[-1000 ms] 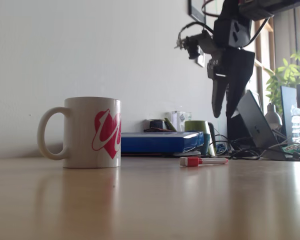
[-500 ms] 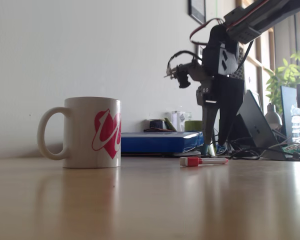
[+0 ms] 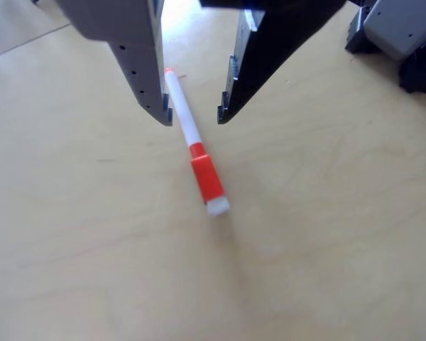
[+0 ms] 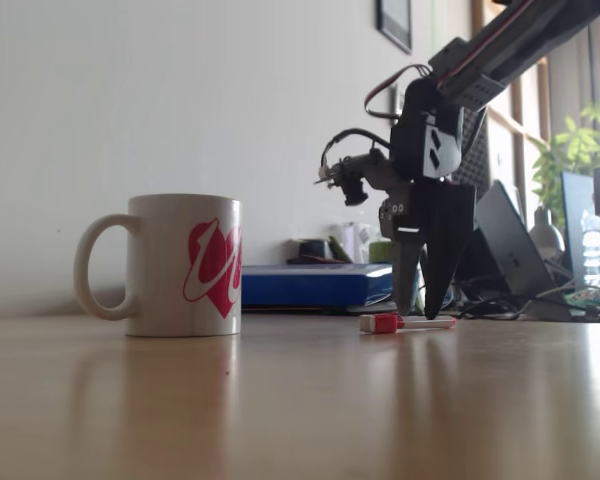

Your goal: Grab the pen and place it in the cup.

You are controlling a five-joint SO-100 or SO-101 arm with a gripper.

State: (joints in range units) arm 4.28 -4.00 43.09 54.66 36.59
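The pen (image 3: 197, 146) lies flat on the wooden table, white barrel with an orange-red cap section and white end; in the fixed view the pen (image 4: 404, 322) rests right of the cup. My gripper (image 3: 194, 117) hangs open just above it, one finger on each side of the white barrel, nothing held. In the fixed view the gripper (image 4: 421, 311) points straight down with its tips close to the table over the pen's middle. The cup (image 4: 183, 264) is a white mug with a handle and a pink-red swirl, standing upright well to the left.
A blue box (image 4: 317, 284) lies behind the pen against the wall. Cables, a laptop (image 4: 515, 250) and a plant (image 4: 572, 150) crowd the far right. Black parts (image 3: 405, 42) sit at the other view's top right corner.
The arm has come down and shifted left; the gripper dropped from high above the table to just over the pen. Pen and cup have not moved.
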